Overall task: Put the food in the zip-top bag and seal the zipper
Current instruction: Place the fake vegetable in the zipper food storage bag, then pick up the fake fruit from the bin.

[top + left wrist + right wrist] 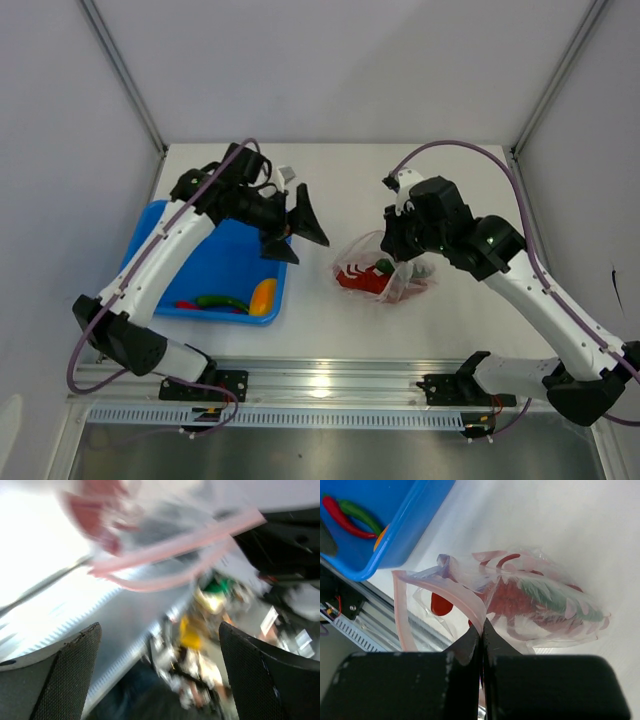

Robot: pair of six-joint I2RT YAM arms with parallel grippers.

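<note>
**Right gripper pinching the bag mouth, left gripper gaping beside it**

The white table [340, 180] is carrying everything. On its left part the blue tray [215, 262] is sitting, partly under the left arm. Right of the tray, well apart from it, the zip-top bag [388, 285] is lying crumpled near the table's middle, with its mouth turned toward the tray.

The left gripper [300, 232] is hovering over the tray's right edge with its fingers spread wide and nothing between them. It is pointing at the bag. Its own view is blurred, but the bag's mouth is showing just beyond the fingertips.

The right gripper [481, 627] is reaching down onto the bag, its jaws pressed together on the plastic at the mouth.

Red pieces [505, 600] and a dark green one [545, 592] are lying inside the bag. A red chili [188, 305], a green pepper [222, 300] and the yellow-orange fruit [263, 296] are lying along the tray's near edge.

The zipper [402, 615] is gaping, its two pink strips bowing apart.
</note>
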